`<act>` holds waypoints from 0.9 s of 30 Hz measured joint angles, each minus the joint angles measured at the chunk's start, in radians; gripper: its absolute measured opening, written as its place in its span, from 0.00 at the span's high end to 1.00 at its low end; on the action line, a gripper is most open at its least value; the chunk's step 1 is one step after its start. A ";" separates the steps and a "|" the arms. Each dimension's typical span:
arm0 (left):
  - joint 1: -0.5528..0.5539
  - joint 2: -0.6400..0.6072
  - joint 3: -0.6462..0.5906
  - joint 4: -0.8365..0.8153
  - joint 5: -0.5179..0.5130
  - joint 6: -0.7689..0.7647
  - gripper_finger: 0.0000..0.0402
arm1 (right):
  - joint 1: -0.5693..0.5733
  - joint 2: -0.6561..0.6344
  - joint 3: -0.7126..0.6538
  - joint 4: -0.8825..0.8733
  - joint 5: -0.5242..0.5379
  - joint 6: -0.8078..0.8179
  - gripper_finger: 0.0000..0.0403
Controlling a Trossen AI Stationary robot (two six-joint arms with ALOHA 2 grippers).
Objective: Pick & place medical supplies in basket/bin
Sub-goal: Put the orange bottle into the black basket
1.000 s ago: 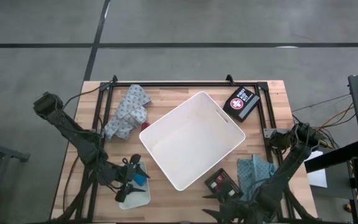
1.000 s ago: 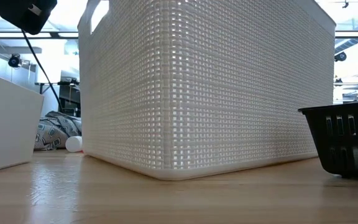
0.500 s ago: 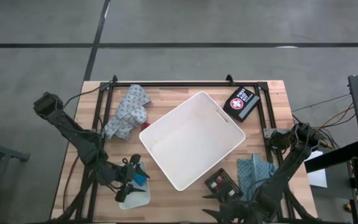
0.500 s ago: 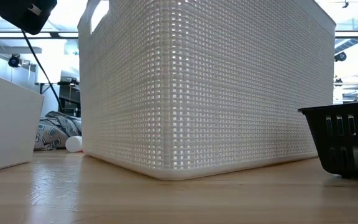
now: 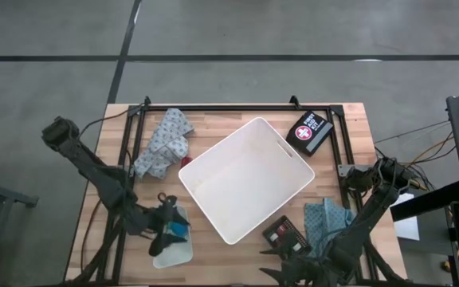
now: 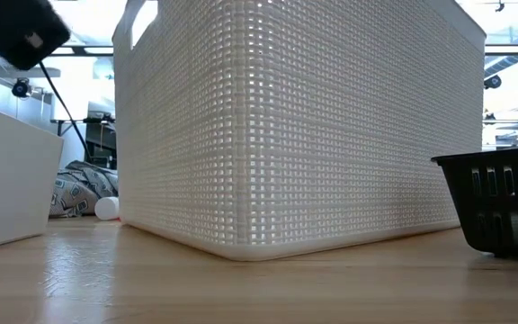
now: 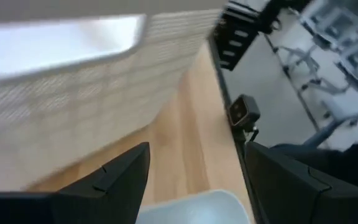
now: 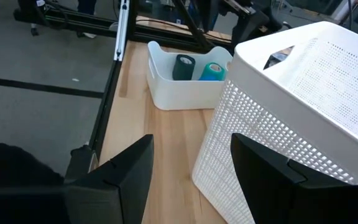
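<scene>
The white bin (image 5: pixel 245 179) stands at the table's middle; its mesh wall (image 6: pixel 295 126) fills the low view. My left gripper (image 5: pixel 168 226) hovers open over a small translucent tray (image 5: pixel 174 249) near the front left. In the left wrist view that gripper (image 7: pixel 194 180) has nothing between its fingers, and the tray's rim (image 7: pixel 194 205) shows below it. The tray (image 8: pixel 179 87) holds a dark green roll (image 8: pixel 182 67) and a teal roll (image 8: pixel 213 71). My right gripper (image 5: pixel 287 259) waits open at the near edge, right of the bin, with its fingers empty (image 8: pixel 191 180).
A patterned cloth (image 5: pixel 164 143) lies at the far left with a small red bottle with a white cap (image 6: pixel 106 209) beside it. A dark first-aid case (image 5: pixel 309 131) lies at the far right. A black basket (image 5: pixel 284 233) and a blue cloth (image 5: pixel 329 219) sit by the right arm.
My left gripper has rolled about its own pointing line while staying over the tray. Its fingers have kept the same gap. Everything else on the table has stayed where it was.
</scene>
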 joint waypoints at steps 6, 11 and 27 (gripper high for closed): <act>0.000 -0.105 0.000 -0.220 -0.029 -0.155 0.32 | 0.000 0.000 0.000 -0.001 0.000 0.000 0.48; 0.000 -0.201 0.000 -0.429 -0.127 -0.275 0.32 | 0.000 0.000 0.000 -0.001 0.000 0.000 0.48; 0.219 -0.282 -0.002 -0.624 -0.208 -0.296 0.32 | 0.000 0.000 0.000 -0.001 0.000 0.000 0.48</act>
